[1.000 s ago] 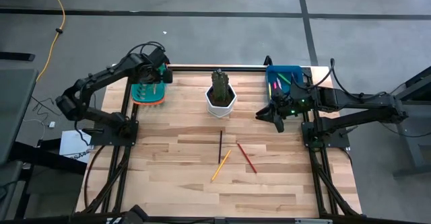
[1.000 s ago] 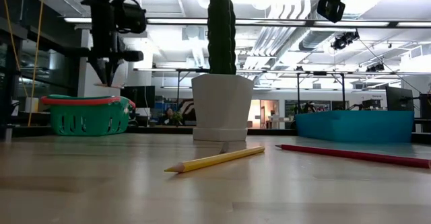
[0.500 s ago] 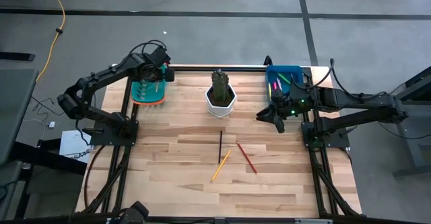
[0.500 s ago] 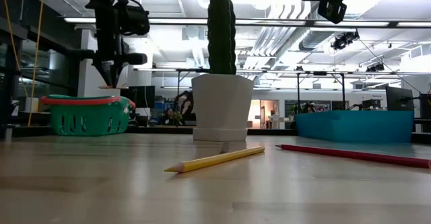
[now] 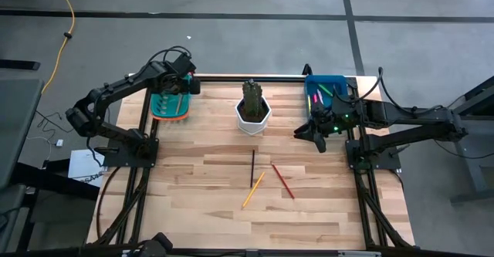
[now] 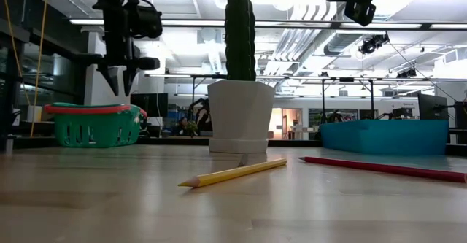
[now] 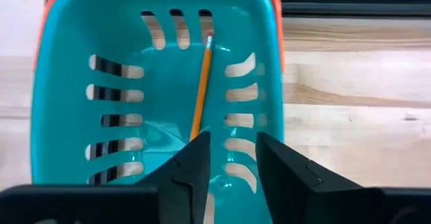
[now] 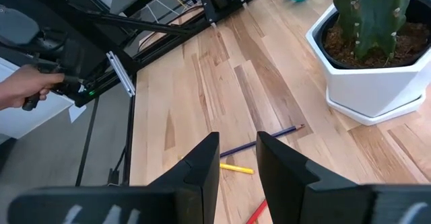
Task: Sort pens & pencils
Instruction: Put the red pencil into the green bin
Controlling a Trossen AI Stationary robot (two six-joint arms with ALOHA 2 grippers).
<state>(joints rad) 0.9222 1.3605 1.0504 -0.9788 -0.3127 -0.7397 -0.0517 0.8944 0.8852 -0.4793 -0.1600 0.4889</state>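
My left gripper [image 7: 232, 143] hangs open over the teal basket [image 7: 67, 62] at the table's far left. An orange pencil [image 7: 201, 89] lies flat on the basket's floor, clear of the fingers. A dark pencil [image 5: 252, 168], a yellow pencil [image 5: 253, 189] and a red-orange pencil [image 5: 282, 180] lie flat on the table's middle. Pink and green pens [image 5: 318, 96] lie in the blue bin [image 5: 326, 87] at the far right. My right gripper [image 8: 238, 143] hovers open in the air in front of that bin, with nothing between its fingers.
A white pot with a cactus [image 5: 252, 112] stands between basket and bin at the far middle. Bare wood lies around the three pencils toward the near edge. Beyond the table's near edge, toward its left end, a person's hand [image 8: 23, 89] holds a dark device.
My left gripper has opened above the basket without shifting. The orange pencil that stuck out below its fingertips has dropped away into the basket.
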